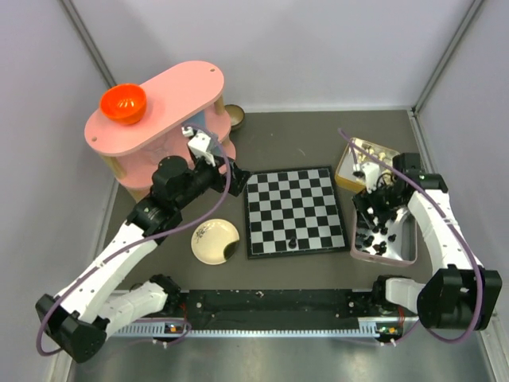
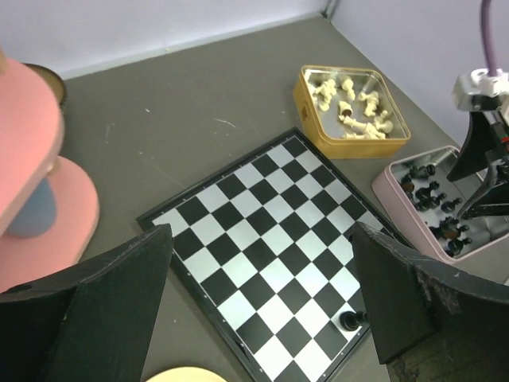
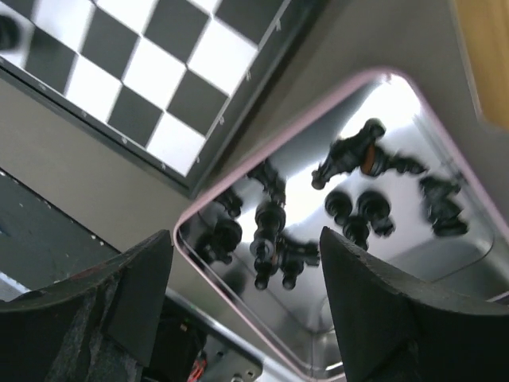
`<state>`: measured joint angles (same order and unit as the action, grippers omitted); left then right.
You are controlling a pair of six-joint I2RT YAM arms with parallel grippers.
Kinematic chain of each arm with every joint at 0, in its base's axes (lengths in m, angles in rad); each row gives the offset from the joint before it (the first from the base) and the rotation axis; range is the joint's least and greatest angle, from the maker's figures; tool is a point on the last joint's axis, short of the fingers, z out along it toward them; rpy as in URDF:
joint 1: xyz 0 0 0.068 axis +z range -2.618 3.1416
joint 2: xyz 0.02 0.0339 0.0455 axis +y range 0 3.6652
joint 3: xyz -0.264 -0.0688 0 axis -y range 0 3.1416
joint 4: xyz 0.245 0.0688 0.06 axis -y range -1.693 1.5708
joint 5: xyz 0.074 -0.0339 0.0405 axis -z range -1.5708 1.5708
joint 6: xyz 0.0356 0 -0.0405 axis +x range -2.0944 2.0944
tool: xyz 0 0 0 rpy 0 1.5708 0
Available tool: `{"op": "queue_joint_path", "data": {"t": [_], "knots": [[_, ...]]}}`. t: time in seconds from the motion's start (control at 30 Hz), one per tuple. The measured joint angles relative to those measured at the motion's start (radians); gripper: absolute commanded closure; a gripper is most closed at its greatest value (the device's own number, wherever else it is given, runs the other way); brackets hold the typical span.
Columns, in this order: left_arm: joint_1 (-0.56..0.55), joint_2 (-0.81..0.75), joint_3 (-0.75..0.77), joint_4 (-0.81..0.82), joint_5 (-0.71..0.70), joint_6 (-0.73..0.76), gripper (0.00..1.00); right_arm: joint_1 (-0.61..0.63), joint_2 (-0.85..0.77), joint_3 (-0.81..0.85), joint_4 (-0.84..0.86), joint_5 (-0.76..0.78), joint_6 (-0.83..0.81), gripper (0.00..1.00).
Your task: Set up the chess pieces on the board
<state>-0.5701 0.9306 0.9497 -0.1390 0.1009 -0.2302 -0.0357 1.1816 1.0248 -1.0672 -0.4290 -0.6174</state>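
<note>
chess pieces (image 3: 270, 219) — in pink tin (image 3: 445, 255) | under spread right fingers (image 3: 382, 302) — ungripped

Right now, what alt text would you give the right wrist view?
Open right jaws hover above a pink tin holding jumbled black chess pieces. A corner of the board shows at upper left.

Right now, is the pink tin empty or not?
Not empty: several black chess pieces lie scattered on the pink tin's shiny floor.
</note>
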Motion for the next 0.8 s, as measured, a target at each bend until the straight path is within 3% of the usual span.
{"op": "queue_joint_path", "data": {"t": [0.27,0.8], "knots": [[0.0,0.12,0.029,0.017,0.099,0.014,0.02,-0.002,-0.029,-0.104,0.006,0.15,0.026,0.38],[0.0,0.051,-0.012,0.028,0.115,-0.019,0.02,-0.002,0.015,-0.205,0.066,0.177,-0.01,0.59]]}}
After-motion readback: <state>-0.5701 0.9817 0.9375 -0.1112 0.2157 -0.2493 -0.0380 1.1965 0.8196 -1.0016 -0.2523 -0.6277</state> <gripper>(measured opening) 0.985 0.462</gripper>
